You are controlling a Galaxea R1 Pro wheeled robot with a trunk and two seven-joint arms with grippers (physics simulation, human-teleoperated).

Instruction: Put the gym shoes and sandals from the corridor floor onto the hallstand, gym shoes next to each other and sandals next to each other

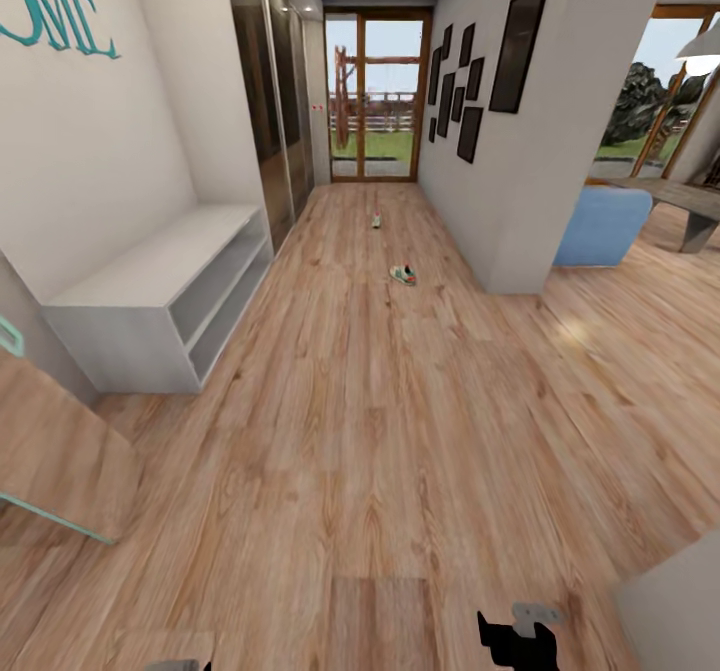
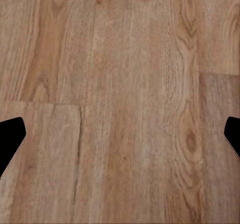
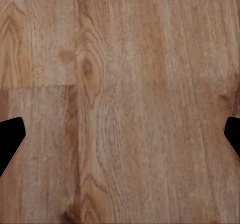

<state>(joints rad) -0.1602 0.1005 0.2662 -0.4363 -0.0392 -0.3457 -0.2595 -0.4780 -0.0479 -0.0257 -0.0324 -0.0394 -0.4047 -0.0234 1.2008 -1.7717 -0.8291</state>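
Gym shoes lie far down the corridor floor [image 1: 400, 421]: the nearer gym shoe [image 1: 403, 274] sits out on the planks toward the right-hand wall, and the farther gym shoe [image 1: 376, 220] lies beyond it, closer to the glass door [image 1: 378, 96] at the corridor's end. The two are well apart, both on the floor. They are too small to make out more than pale bodies with green and red touches.

Against the left wall stands a low white unit [image 1: 160, 296] with two open shelf tiers. Teal lettering [image 1: 55, 1] marks the wall above it. Dark picture frames [image 1: 480, 61] hang on the right wall, and past that wall's corner sits a blue seat [image 1: 603, 226].

At the head view's bottom edge the right tool [image 1: 515, 636] shows as a dark shape over the planks. In each wrist view, the left tool [image 2: 120, 139] and right tool [image 3: 120, 139] have their fingers spread wide over bare wood grain, holding nothing.
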